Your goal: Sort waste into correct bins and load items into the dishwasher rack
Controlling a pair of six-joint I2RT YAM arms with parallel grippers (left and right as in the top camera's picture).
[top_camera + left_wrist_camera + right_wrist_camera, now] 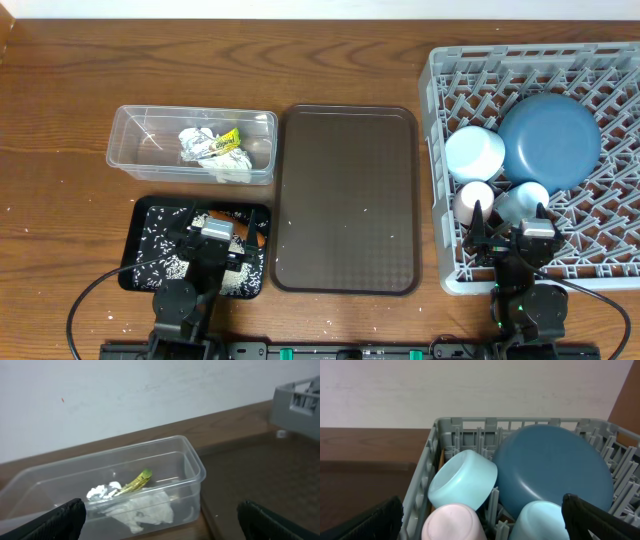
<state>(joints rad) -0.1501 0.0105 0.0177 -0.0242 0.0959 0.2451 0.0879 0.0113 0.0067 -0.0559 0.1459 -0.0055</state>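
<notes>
The clear tub (135, 150) (200, 467) holds crumpled foil (198, 145) (100, 492), a green-yellow wrapper (230, 137) (137, 481) and a white tissue wad (235, 168) (145, 510). In front of it, the black tray (140, 215) carries scattered rice grains (160, 245) and an orange carrot piece (257, 240). My left gripper (215, 248) (167, 522) hovers open over this tray, facing the tub. The grey rack (440, 150) (420, 490) contains the blue plate (550, 140) (555, 470), light-blue bowl (474, 152) (462, 480), pink cup (473, 198) (452, 522) and blue cup (522, 200) (537, 520). My right gripper (510, 235) (487, 520) is open above the rack's near edge, empty.
A large brown serving tray (348, 200) lies between the bins and the rack, with a few white specks on it. Stray rice grains dot the wooden table (60, 200) near the black tray. A white wall stands behind the table.
</notes>
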